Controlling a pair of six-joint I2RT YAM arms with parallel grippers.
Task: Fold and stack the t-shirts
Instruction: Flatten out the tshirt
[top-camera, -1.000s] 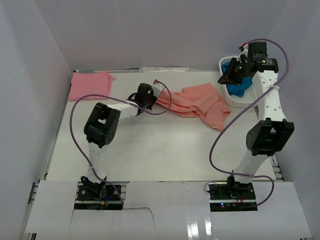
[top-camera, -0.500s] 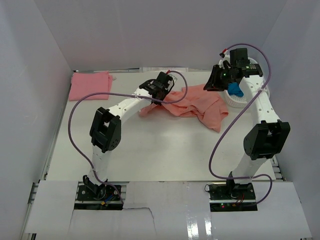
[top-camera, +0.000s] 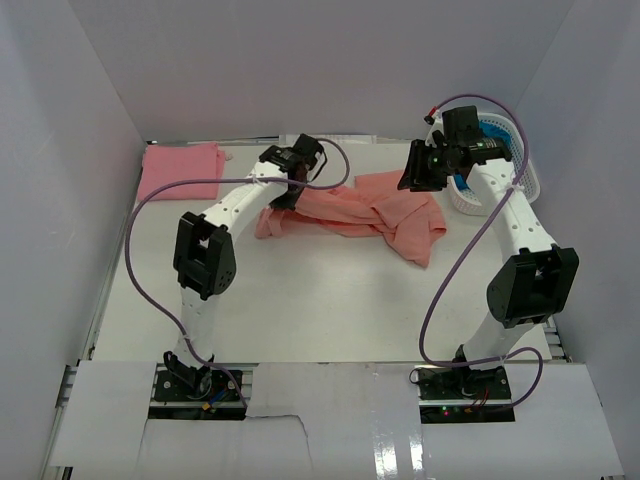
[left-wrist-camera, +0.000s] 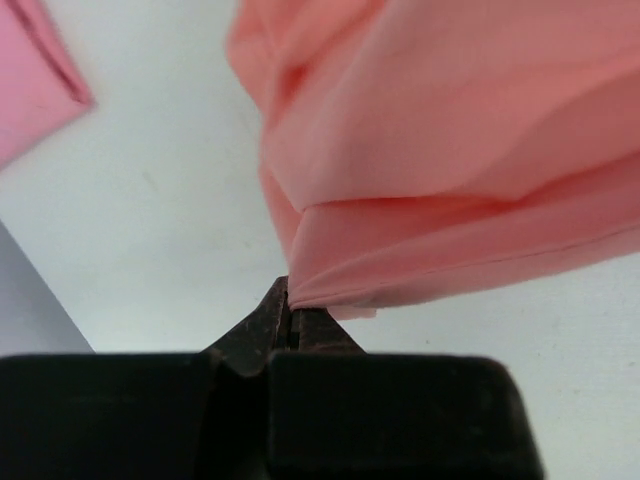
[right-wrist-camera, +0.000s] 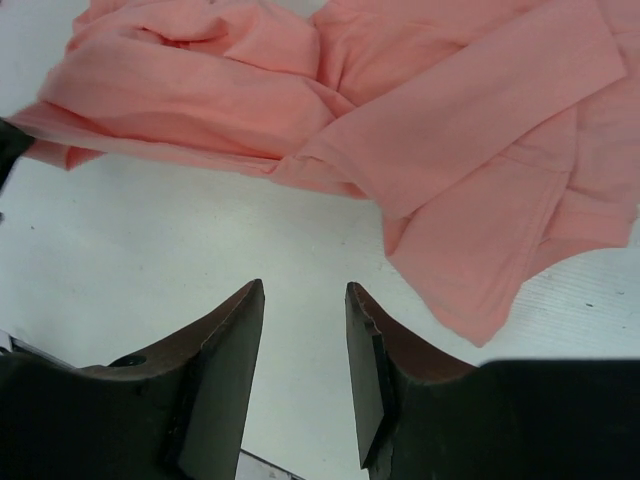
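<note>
The salmon-orange t-shirt lies crumpled across the middle back of the table; it also shows in the left wrist view and the right wrist view. My left gripper is shut on the shirt's left edge, with a fold of cloth pinched at the fingertips. My right gripper is open and empty, above the table by the shirt's right part. A pink t-shirt lies folded at the back left. The teal-blue t-shirt is partly hidden behind the right arm.
A white lattice basket stands at the back right, partly behind the right arm. White walls close the table on three sides. A corner of the pink shirt shows in the left wrist view.
My left gripper has swung up and left, dragging the salmon shirt's edge with it. My right gripper has moved left from above the basket to over the shirt's right part.
</note>
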